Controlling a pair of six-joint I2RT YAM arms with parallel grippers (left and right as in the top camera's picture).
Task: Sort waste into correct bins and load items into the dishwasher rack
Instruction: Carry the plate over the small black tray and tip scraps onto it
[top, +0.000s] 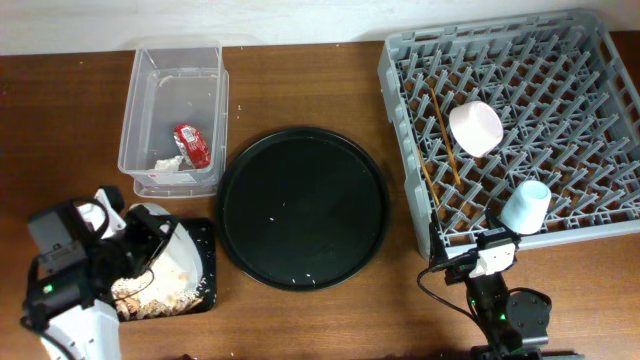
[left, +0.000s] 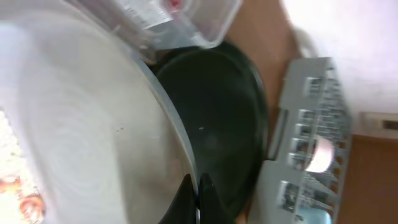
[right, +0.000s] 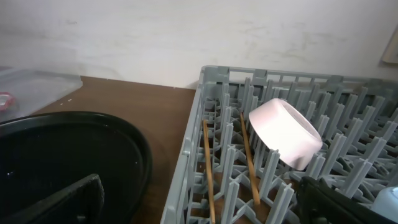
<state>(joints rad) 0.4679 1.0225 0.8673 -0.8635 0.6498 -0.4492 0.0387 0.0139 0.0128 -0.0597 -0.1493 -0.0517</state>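
While the left claw (left: 196, 200) clamps the tilted, pale grey plate (left: 93, 124), the right claw (right: 200, 202) gapes open.

The overhead camera looked straight down from well above the table (top: 60, 130), taking in everything: tub (top: 128, 120) upper left, round tray (top: 303, 207) centre, rack (top: 560, 90) upper right. The left wrist camera sat very close against the plate (left: 81, 143) — blurred, rolled sideways, the plate filling the left half — and faced across the round tray toward the rack at right. The right wrist camera sat low, near table level, facing the wall (right: 155, 37), with the rack filling the right half. All three views shared the round tray, the rack and the bowl (right: 286, 132).
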